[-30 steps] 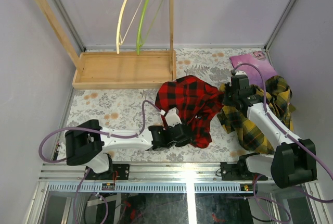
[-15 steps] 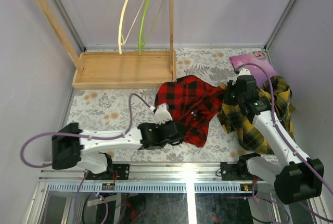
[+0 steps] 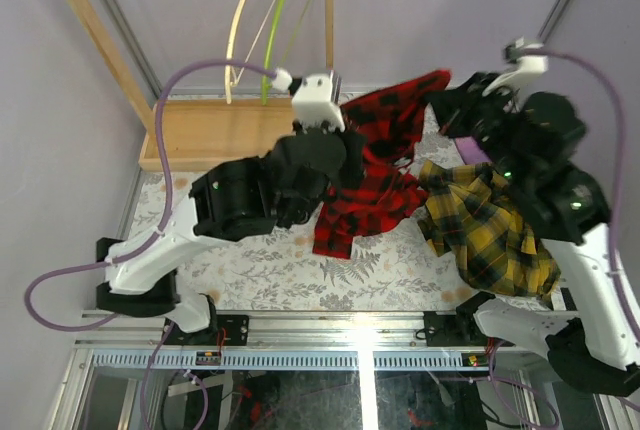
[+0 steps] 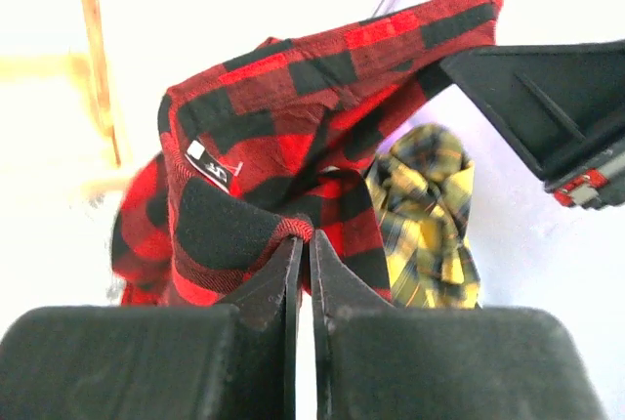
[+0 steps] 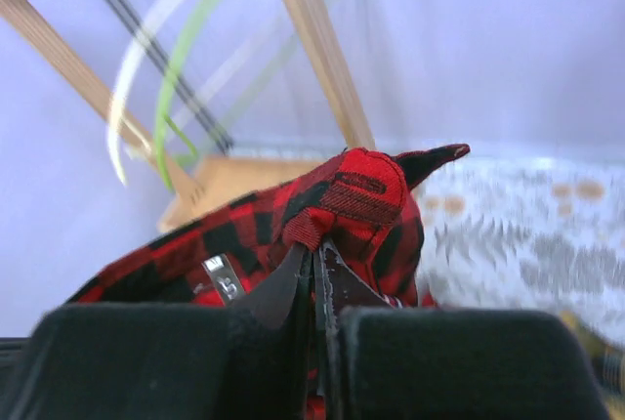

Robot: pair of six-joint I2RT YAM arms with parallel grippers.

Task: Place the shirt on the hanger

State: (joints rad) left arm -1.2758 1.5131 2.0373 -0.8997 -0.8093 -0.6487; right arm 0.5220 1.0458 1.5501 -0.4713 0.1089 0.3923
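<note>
The red-and-black plaid shirt [image 3: 370, 165] hangs in the air between both arms, above the table. My left gripper [image 3: 345, 145] is shut on the shirt's left edge; in the left wrist view [image 4: 305, 236] the jaws pinch a fold of the shirt [image 4: 293, 156]. My right gripper [image 3: 440, 100] is shut on the shirt's upper right corner; in the right wrist view [image 5: 317, 249] a bunched fold of the shirt [image 5: 342, 195] sits in the closed jaws. The pale cream hanger [image 3: 245, 25] hangs on the wooden rack, left of the shirt, apart from it.
A lime-green hanger [image 3: 283, 20] hangs beside the cream one on the wooden rack [image 3: 235, 130]. A yellow-and-dark plaid shirt [image 3: 490, 230] lies on the floral table at the right. A purple item [image 3: 470, 150] is partly hidden behind the right arm.
Both arms have risen and lifted the red plaid shirt off the table, stretched between them, and moved it back toward the rack. The yellow shirt stays on the table.
</note>
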